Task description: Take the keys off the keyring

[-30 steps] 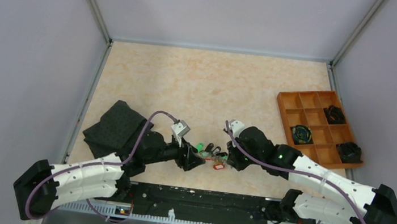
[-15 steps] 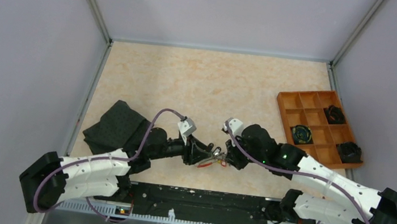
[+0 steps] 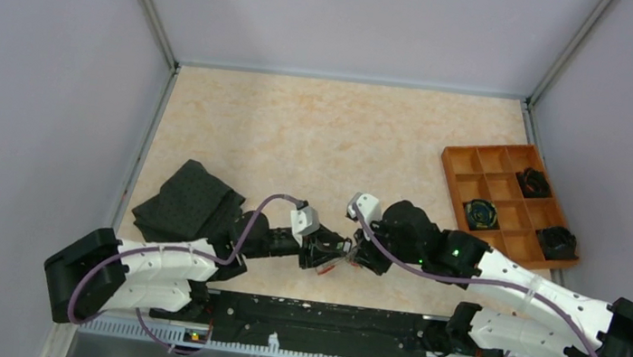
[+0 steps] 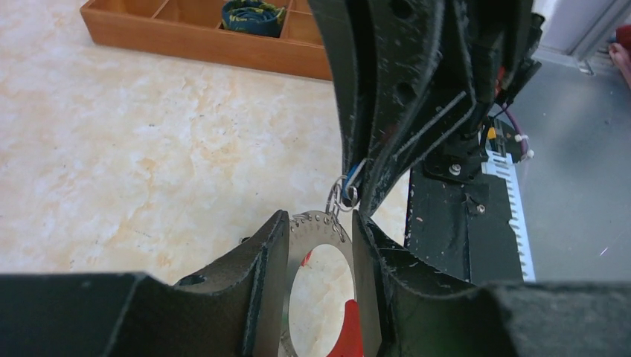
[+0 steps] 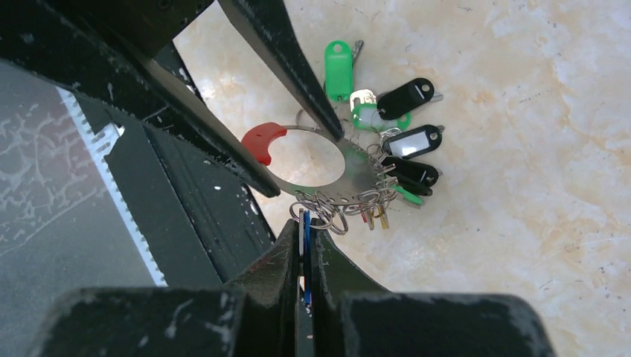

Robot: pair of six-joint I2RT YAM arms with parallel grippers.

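The keyring (image 5: 356,181) is a flat grey metal ring with a red sleeve (image 5: 262,140). Several keys with green (image 5: 338,67) and black (image 5: 405,93) heads fan out from it over the table. My left gripper (image 4: 319,219) is closing on the keyring (image 4: 318,229), one finger on each side of it. My right gripper (image 5: 303,223) is shut on a blue-headed key (image 5: 304,232) hanging from the ring by a small split ring. In the top view the left gripper (image 3: 328,255) and the right gripper (image 3: 356,254) meet tip to tip near the front edge, hiding most keys.
An orange compartment tray (image 3: 549,257) with black coiled objects stands at the right, and it also shows in the left wrist view (image 4: 186,41). A black textured pad (image 3: 187,204) lies at the left. The black base rail (image 3: 323,316) runs just in front of the grippers.
My left gripper has moved right onto the keyring and is closing on it. My right gripper has shifted slightly left, so the two now touch over the keys.
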